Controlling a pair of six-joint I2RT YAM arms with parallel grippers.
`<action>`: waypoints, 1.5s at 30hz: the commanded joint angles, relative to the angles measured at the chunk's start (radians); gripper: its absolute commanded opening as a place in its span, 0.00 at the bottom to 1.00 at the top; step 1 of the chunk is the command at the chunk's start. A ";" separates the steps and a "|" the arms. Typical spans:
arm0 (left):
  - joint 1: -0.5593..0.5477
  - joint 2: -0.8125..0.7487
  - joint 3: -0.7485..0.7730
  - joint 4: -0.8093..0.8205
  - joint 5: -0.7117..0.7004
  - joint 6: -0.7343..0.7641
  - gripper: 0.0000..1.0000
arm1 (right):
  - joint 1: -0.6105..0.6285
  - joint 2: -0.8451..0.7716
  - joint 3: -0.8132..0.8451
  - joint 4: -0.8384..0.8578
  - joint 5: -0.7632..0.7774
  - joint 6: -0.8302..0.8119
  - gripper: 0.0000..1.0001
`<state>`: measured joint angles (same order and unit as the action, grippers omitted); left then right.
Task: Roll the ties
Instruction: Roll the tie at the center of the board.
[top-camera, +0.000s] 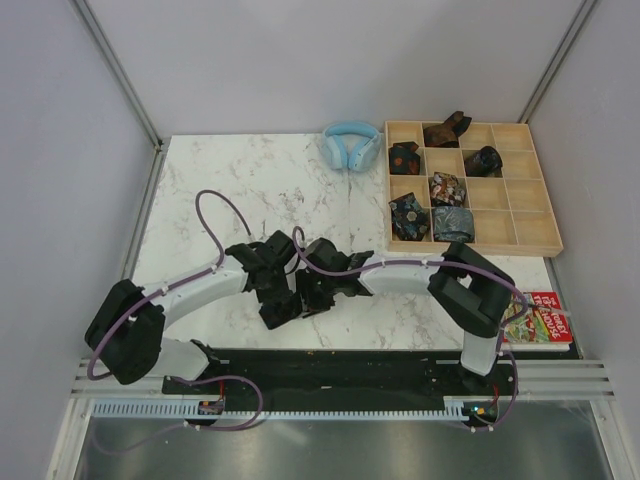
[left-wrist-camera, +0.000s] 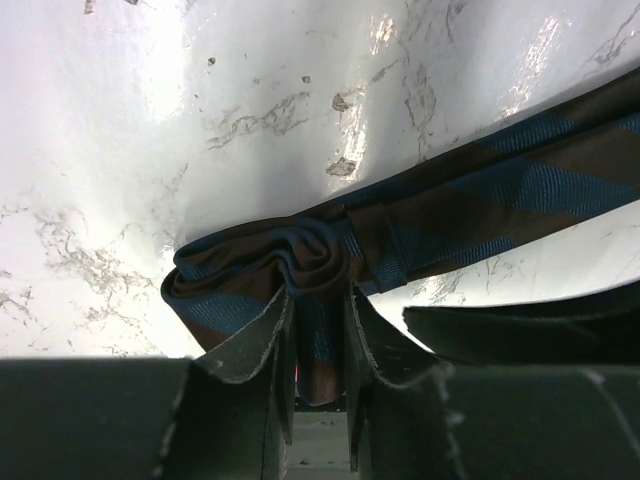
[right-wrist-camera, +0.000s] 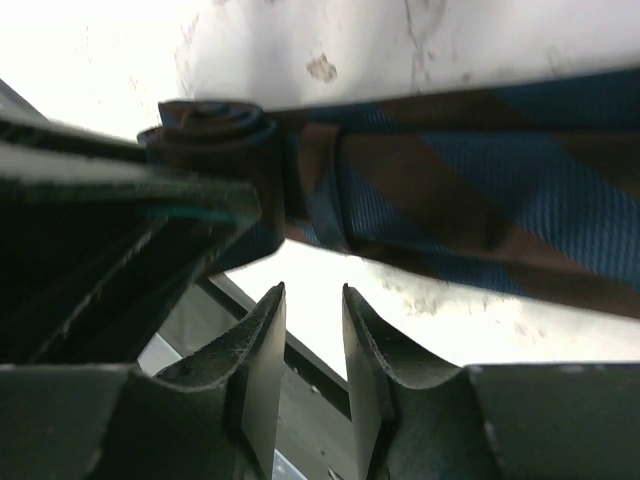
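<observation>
Several rolled ties (top-camera: 446, 188) already sit in compartments of the wooden tray (top-camera: 475, 247) at the upper right of the top view, so a good part of the job looks done. The one being worked is a brown and blue striped tie (left-wrist-camera: 480, 190), lying on the counter (top-camera: 230, 180) at the middle of the top view, where the two arms meet. Its end is wound into a loose coil (left-wrist-camera: 290, 260), low in the centre of the left wrist view, while the rest runs flat toward the upper right of that frame. The left pincer (left-wrist-camera: 318, 300) pinches that coil between its fingers. The right pincer (right-wrist-camera: 312, 300) stands spread with nothing between its fingers, just below the tie in its own view. By my reading this roll is only begun: the long flat length is yet to be wound, and the finished roll then belongs in the tray.

The counter is glossy white with grey marble veining. Light blue headphones (top-camera: 350, 145) lie at its far edge, just beside the tray, and a red book (top-camera: 540, 320) lies at the lower right. Plain grey walls close in the space on three sides.
</observation>
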<state>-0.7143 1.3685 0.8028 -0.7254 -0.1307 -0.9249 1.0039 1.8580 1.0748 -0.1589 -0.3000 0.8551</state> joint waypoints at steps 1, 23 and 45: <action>-0.017 0.030 0.033 0.014 -0.015 0.034 0.09 | -0.002 -0.089 -0.052 -0.025 0.033 -0.042 0.38; -0.027 -0.368 0.115 -0.238 -0.145 -0.015 0.82 | -0.002 -0.201 0.097 -0.148 0.082 -0.093 0.36; -0.027 -0.612 -0.114 -0.279 -0.153 -0.186 0.73 | 0.015 0.059 0.231 -0.059 0.050 -0.088 0.22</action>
<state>-0.7372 0.7395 0.6907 -1.0237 -0.2607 -1.0763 1.0180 1.8942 1.3228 -0.2855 -0.2363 0.7769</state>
